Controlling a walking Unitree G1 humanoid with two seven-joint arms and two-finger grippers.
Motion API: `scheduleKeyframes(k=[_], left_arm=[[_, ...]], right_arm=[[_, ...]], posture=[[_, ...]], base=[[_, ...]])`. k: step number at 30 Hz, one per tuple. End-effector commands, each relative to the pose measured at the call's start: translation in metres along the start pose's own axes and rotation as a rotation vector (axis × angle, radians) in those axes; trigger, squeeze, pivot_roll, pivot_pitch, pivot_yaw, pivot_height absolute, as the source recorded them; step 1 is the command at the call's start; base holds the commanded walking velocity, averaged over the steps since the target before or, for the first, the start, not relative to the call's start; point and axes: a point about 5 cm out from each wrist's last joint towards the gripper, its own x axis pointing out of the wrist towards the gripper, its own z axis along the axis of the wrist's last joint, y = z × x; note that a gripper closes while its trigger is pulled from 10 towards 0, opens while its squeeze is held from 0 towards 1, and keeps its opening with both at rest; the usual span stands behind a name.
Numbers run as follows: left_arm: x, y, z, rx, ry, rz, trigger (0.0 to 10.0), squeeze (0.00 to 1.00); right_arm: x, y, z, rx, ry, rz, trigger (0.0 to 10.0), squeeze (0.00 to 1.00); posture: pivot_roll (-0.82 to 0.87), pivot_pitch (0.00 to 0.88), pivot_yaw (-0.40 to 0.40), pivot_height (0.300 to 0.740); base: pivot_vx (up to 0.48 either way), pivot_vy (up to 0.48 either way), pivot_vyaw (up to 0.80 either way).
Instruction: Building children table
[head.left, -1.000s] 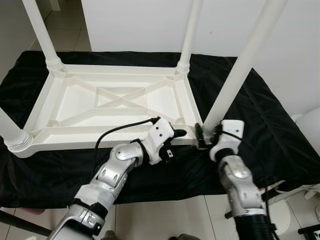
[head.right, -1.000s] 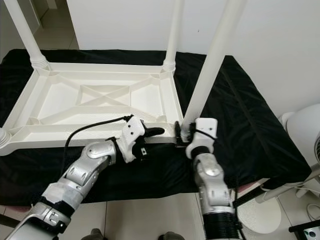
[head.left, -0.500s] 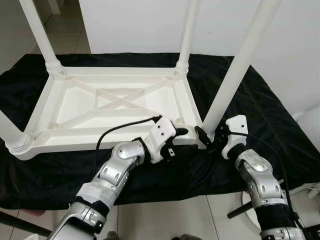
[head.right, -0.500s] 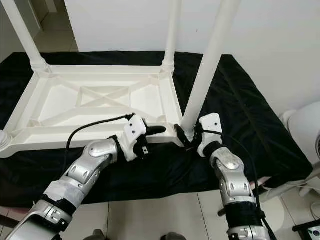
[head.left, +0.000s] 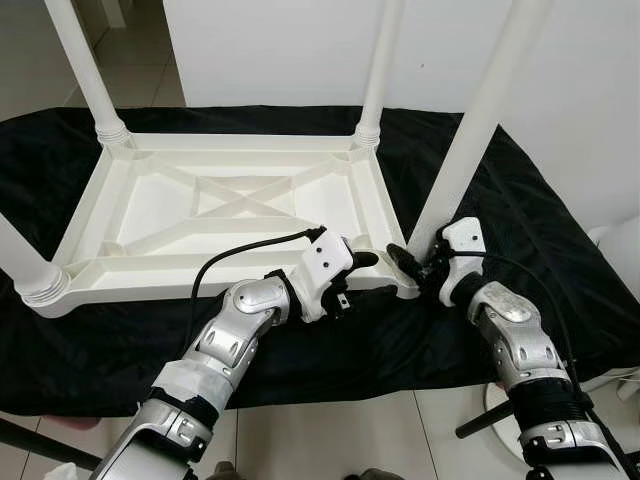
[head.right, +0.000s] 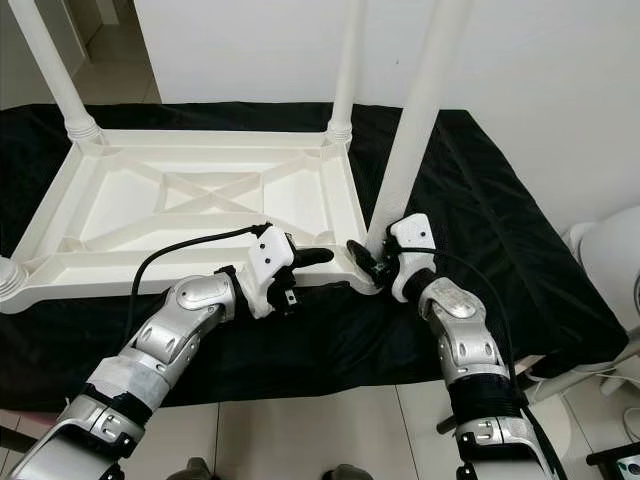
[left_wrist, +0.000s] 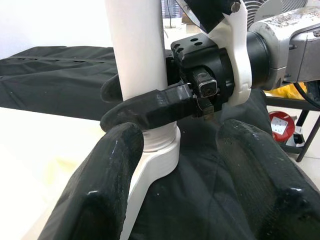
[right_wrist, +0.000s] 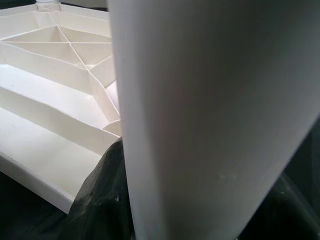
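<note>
Four legs stand up from the upturned white tabletop (head.left: 230, 215), which lies on a black cloth (head.left: 520, 200); the near right leg (head.left: 470, 140) is the one being worked.

From the left eye, the right gripper (head.left: 415, 266) sits at the very foot of that leg, its black fingers closed around the post just above the corner socket. The left gripper (head.left: 358, 268) hovers above the tabletop's near rim, just beside the same corner, fingers pointing at the leg.

The right eye gives the same layout: right gripper (head.right: 368, 260) hugging the leg base, left gripper (head.right: 312, 262) just short of it.

Through the left wrist, the left fingers (left_wrist: 95, 200) are spread wide with nothing between them but the socket collar (left_wrist: 155, 150) ahead; beyond, the right gripper's fingers (left_wrist: 150, 107) wrap the post.

Through the right wrist, the leg (right_wrist: 210, 125) lies between the fingers, ribbed underside beyond.

Judging by this, the last leg is being seated or twisted home. Next move likely calls for steadying the corner with the left gripper while the right turns or presses the leg straight down.
</note>
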Motion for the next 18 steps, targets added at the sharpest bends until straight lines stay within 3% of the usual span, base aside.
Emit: scheduleKeyframes(k=[1, 2, 3, 4, 9, 12, 17, 18], left_arm=[[0.0006, -0.0059, -0.0009, 0.009, 0.002, -0.054, 10.0, 0.00], [0.0002, -0.0064, -0.0014, 0.009, 0.004, -0.055, 10.0, 0.00], [-0.0001, -0.0068, -0.0018, 0.009, 0.005, -0.056, 10.0, 0.00], [-0.0005, -0.0070, -0.0020, 0.007, 0.005, -0.055, 10.0, 0.00], [-0.0012, -0.0074, -0.0023, 0.006, 0.006, -0.056, 10.0, 0.00], [-0.0007, -0.0085, -0.0031, 0.005, 0.008, -0.060, 10.0, 0.00], [-0.0005, -0.0092, -0.0031, 0.004, 0.007, -0.060, 10.0, 0.00], [-0.0007, -0.0095, -0.0033, 0.003, 0.007, -0.060, 10.0, 0.00]], right_arm=[[-0.0068, 0.0042, -0.0159, 0.020, 0.051, 0.024, 0.0, 0.00], [-0.0078, 0.0035, -0.0167, 0.010, 0.048, 0.000, 5.0, 0.00], [-0.0085, 0.0030, -0.0171, 0.001, 0.046, -0.017, 5.0, 0.00], [-0.0090, 0.0028, -0.0177, 0.020, 0.043, -0.032, 10.0, 0.00], [-0.0093, 0.0017, -0.0190, 0.041, 0.038, -0.045, 10.0, 0.00], [-0.0101, -0.0014, -0.0195, 0.051, 0.052, -0.167, 10.0, 0.00], [-0.0106, -0.0004, -0.0197, 0.063, 0.054, -0.229, 10.0, 0.00], [-0.0098, 0.0015, -0.0187, 0.067, 0.053, -0.290, 10.0, 0.00]], posture=[[0.02, 0.000, -0.041, 0.740], [0.02, 0.000, -0.042, 0.740], [0.02, 0.000, -0.042, 0.740], [0.01, 0.000, -0.042, 0.740], [0.01, 0.000, -0.042, 0.740], [0.01, 0.000, -0.046, 0.740], [0.01, 0.000, -0.051, 0.740], [0.01, 0.000, -0.052, 0.740]], base=[[0.000, 0.000, 0.00], [0.000, 0.000, 0.00], [0.000, 0.000, 0.00], [0.000, 0.000, 0.00], [0.000, 0.000, 0.00], [0.000, 0.000, 0.00], [0.000, 0.000, 0.00], [0.000, 0.000, 0.00]])
